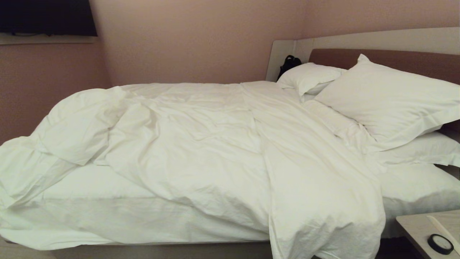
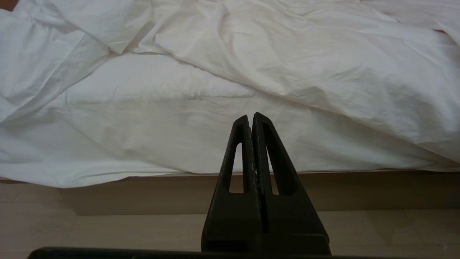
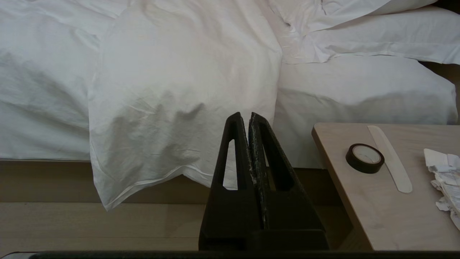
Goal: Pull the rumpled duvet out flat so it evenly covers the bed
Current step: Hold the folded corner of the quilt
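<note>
The white duvet point(image 1: 201, 144) lies rumpled across the bed point(image 1: 93, 194), bunched toward the foot at the left, with one corner hanging over the near side point(image 1: 323, 223). Bare sheet shows along the near left edge. In the left wrist view my left gripper point(image 2: 250, 117) is shut and empty, held short of the mattress side point(image 2: 143, 136) below the duvet point(image 2: 323, 72). My right gripper point(image 3: 247, 116) is also shut and empty, just in front of the duvet's hanging corner point(image 3: 161, 108). Neither arm shows in the head view.
Two white pillows point(image 1: 391, 100) lean on the brown headboard point(image 1: 395, 59). A pale bedside table point(image 3: 388, 187) stands close at the right, carrying a roll of black tape point(image 3: 364, 158), a flat pale strip and crumpled paper. A dark bag point(image 1: 289, 63) sits behind the far pillow.
</note>
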Available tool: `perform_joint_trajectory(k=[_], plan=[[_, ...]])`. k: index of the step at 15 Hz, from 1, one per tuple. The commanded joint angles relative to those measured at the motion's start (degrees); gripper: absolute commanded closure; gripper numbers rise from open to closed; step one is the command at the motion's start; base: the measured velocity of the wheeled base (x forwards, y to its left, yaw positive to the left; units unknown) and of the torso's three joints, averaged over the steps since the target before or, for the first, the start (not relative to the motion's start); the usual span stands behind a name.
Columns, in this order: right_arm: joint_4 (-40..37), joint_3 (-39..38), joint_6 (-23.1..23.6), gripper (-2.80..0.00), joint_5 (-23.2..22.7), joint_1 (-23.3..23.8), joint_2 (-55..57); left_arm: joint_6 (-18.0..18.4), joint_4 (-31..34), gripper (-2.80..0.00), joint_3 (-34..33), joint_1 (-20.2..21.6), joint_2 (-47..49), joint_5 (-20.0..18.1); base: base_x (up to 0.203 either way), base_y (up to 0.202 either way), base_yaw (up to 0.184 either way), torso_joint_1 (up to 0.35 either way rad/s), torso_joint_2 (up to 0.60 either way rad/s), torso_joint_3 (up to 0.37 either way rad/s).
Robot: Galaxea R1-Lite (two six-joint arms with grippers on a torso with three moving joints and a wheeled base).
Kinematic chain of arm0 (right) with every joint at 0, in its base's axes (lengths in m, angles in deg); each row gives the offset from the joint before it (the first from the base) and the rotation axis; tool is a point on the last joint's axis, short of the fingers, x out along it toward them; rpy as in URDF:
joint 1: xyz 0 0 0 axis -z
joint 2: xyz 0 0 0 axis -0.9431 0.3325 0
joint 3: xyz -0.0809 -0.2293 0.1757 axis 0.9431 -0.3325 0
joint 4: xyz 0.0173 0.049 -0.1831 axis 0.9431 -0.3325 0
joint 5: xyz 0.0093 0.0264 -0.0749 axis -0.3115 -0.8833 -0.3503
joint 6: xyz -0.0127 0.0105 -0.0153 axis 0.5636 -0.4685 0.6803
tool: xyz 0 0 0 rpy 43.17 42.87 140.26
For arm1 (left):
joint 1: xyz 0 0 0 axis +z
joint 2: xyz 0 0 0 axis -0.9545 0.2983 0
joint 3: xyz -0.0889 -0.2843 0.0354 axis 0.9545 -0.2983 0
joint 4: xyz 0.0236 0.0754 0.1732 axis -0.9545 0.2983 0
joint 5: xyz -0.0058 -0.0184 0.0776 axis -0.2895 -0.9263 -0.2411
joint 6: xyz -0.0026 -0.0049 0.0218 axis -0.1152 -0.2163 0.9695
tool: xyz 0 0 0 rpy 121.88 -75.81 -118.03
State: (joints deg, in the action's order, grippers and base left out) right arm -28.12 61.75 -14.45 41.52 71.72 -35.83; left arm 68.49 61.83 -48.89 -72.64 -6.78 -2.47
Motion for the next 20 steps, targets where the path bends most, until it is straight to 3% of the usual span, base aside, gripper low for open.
perform_joint_trajectory(k=[1,20], plan=[[0.0,0.0,0.0,0.00,0.0,0.0,0.0,0.1,0.0,0.00,0.0,0.0,0.0,0.0,0.000,0.000,0.000,0.000,0.00,0.000],[0.0,0.0,0.0,0.00,0.0,0.0,0.0,0.1,-0.1,0.00,0.0,0.0,0.0,0.0,0.000,0.004,0.000,0.001,0.00,0.000]])
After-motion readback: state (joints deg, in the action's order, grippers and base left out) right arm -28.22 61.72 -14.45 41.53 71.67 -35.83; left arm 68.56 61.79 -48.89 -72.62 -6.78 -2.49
